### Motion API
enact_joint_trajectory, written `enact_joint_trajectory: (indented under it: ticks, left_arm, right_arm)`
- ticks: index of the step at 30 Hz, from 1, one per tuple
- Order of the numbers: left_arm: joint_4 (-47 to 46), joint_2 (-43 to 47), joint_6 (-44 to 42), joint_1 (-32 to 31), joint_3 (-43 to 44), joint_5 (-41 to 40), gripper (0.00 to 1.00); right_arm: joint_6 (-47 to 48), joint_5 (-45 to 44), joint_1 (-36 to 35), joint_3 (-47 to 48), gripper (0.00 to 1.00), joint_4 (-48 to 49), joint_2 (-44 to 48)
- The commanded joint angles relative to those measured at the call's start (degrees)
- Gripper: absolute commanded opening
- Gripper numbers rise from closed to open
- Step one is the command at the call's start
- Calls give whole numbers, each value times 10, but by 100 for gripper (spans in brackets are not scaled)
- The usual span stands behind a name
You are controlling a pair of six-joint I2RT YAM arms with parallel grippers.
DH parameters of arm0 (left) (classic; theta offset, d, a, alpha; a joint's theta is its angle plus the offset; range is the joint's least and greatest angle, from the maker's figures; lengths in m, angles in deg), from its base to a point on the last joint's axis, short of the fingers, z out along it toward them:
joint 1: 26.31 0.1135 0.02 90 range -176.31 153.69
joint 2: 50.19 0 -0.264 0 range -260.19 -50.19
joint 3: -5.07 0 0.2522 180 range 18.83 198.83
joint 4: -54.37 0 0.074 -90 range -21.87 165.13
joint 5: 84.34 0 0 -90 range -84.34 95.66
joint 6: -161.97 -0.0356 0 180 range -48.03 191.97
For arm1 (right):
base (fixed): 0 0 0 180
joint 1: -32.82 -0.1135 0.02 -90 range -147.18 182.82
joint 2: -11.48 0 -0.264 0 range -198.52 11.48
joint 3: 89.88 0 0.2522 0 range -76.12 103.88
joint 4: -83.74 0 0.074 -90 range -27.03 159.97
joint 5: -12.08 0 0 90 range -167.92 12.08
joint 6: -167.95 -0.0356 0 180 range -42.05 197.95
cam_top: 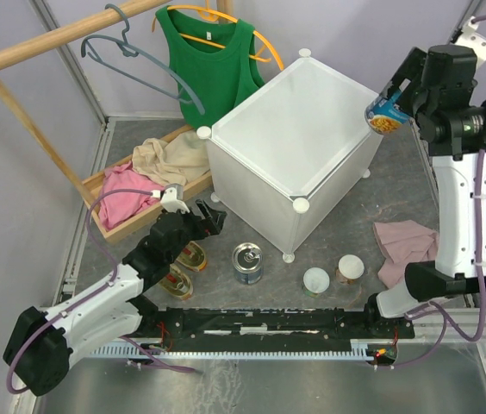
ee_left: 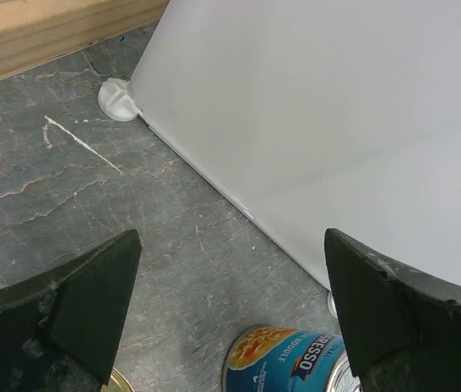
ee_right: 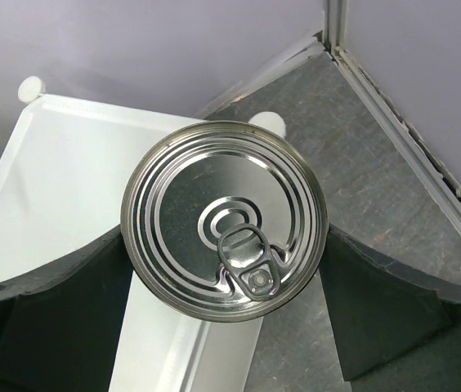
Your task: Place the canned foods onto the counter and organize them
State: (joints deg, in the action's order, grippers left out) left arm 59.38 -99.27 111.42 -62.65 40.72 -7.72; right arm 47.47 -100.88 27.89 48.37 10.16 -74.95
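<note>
On the grey table (cam_top: pixel 355 207) in front of the counter (cam_top: pixel 286 129), one white-lidded can (cam_top: pixel 316 280) and a second white-lidded can (cam_top: pixel 351 268) stood side by side. A blue-labelled can (cam_top: pixel 248 263) stood upright just to their left. Off the counter's near left corner lay two red-labelled oval tins (cam_top: pixel 193 256), partly under the left arm. A pink cloth (cam_top: pixel 407 246) lay crumpled to the counter's right. The left gripper (cam_top: pixel 207 216) hovered low beside the counter's left wall, its jaws spread wide and empty. At the counter's right corner the raised right gripper (cam_top: pixel 391 102) had its jaws clamped on a second tall can (cam_top: pixel 385 116), held in the air above the counter's edge. Behind the counter's left side sat a wooden tray (cam_top: pixel 115 229) of clothes, and a green top (cam_top: pixel 208 65) hung beyond it.
</note>
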Motion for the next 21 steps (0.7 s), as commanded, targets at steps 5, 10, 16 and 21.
enact_joint_trajectory:
  ticks: [5, 10, 16, 21]
  left_arm:
    - [-28, -10, 7, 1, 23, 3, 99]
    - [-32, -16, 8, 1, 26, 7, 99]
    - [-40, -25, 9, 1, 28, 10, 99]
    - [-47, -30, 9, 1, 29, 12, 99]
  right_arm:
    - [44, -52, -43, 121, 1, 130, -69]
    - [66, -60, -52, 173, 1, 139, -123]
    - [100, -65, -65, 200, 1, 152, -165]
    - [139, -72, -91, 189, 1, 178, -178]
